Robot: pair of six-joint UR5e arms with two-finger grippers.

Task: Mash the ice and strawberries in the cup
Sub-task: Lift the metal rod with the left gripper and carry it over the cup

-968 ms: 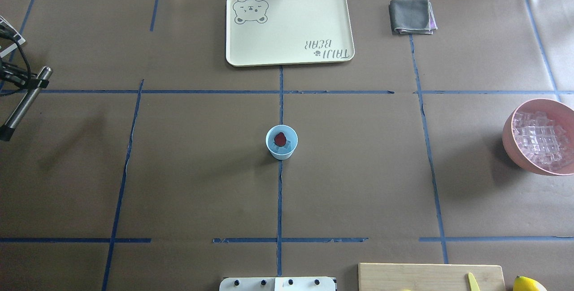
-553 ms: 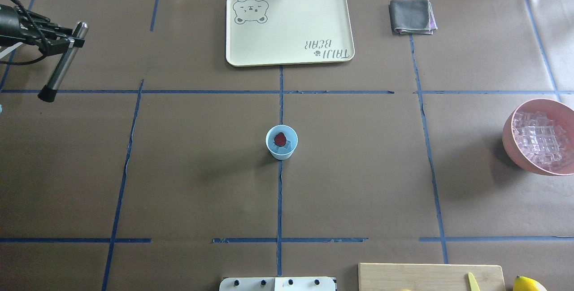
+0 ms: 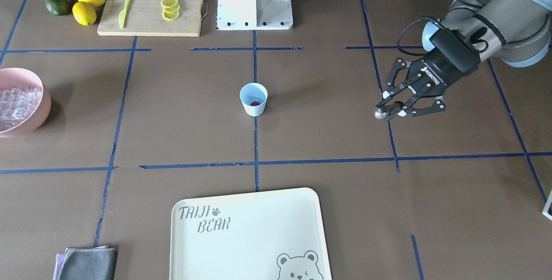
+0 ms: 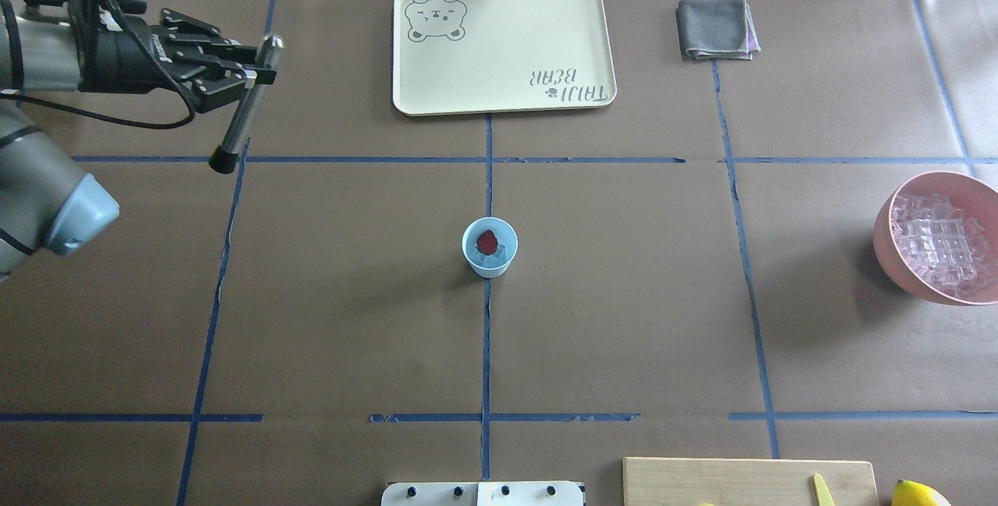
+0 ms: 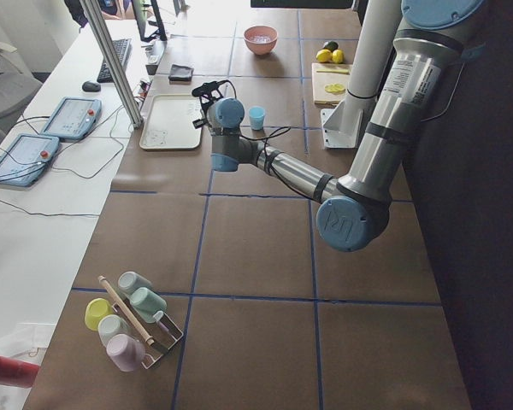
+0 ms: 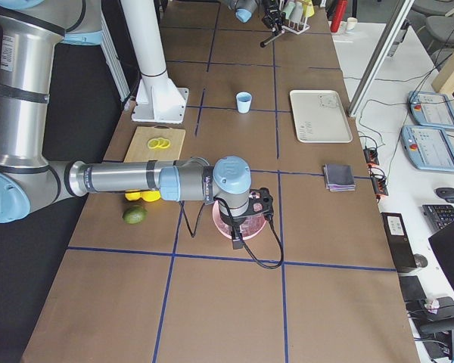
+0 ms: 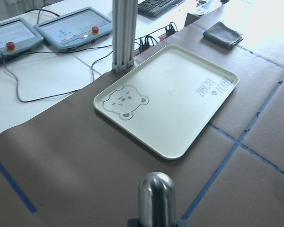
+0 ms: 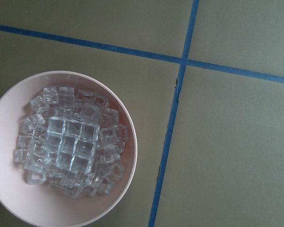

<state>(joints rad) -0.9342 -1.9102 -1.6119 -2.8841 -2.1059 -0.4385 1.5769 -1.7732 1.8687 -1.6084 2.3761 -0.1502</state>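
Centrally on table, cup with strawberry and ice inside; well apart, far left, left gripper clenched on tilted metal pestle above table; right gripper over pink bowl, wide open

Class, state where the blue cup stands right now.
In the overhead view the cup stands mid-table on the centre tape line, robot-side of the tray.

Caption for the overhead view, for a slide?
Left end effector grips a metal muddler, far from the cup holding strawberry and ice.
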